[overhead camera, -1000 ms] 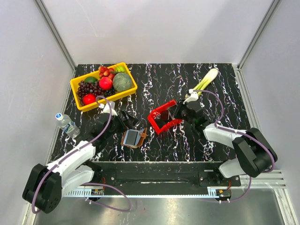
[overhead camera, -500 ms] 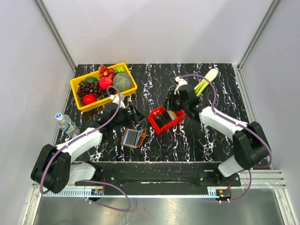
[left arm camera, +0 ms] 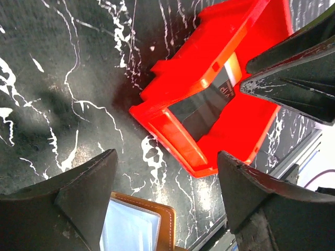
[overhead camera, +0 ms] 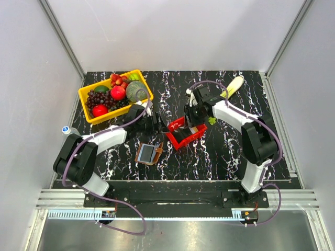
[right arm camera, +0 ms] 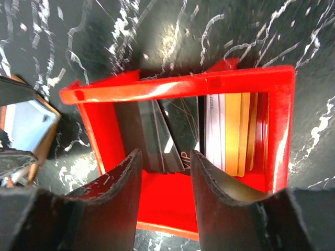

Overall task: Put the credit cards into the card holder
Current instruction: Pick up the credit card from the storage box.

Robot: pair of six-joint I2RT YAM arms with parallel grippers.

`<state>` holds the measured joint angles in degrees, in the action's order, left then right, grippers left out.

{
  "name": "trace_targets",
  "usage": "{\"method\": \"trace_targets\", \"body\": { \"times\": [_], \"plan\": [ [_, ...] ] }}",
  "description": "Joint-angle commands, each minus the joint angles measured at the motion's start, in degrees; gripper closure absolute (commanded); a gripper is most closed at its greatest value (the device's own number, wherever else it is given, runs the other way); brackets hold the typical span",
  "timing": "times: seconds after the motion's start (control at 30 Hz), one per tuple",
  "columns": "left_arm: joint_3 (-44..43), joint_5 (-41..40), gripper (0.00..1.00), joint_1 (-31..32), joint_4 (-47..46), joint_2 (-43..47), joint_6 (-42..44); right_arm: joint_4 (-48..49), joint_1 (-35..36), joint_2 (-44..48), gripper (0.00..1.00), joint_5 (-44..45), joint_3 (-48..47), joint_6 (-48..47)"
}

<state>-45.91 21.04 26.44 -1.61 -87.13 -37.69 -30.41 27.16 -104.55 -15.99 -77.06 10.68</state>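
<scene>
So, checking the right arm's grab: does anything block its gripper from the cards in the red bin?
Nothing visible does. The right gripper hangs open over the red bin, whose top is open; the credit cards sit uncovered below it.

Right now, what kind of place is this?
Probably a robot test cell in a lab: plain white walls enclose a black marbled table, with staged props like a yellow fruit basket and a red bin of credit cards.
</scene>
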Motion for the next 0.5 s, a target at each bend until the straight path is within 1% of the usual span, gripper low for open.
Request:
{"method": "trace_targets", "body": {
  "times": [0.0,0.17,0.3,0.47],
  "plan": [
    [-3.13,2.43,0.20,0.72,0.12,-2.86,0.60,-3.42,-0.09,-2.58,0.53,-0.45,-3.53,-1.45],
    [-5.41,3.04,0.21,2.74,-0.85,-6.81,-0.01,-2.99,-0.26,-4.25,0.51,3.15,-4.77,-2.76],
    [-7.35,3.40,0.24,4.15,-1.55,-9.54,-0.45,-2.72,-0.44,-6.19,0.51,1.93,-5.47,-3.64],
    [-7.26,4.27,0.29,4.24,-3.66,-12.44,-1.85,-2.28,-0.44,-8.56,0.51,1.13,-6.09,-3.65]
  ]
}}
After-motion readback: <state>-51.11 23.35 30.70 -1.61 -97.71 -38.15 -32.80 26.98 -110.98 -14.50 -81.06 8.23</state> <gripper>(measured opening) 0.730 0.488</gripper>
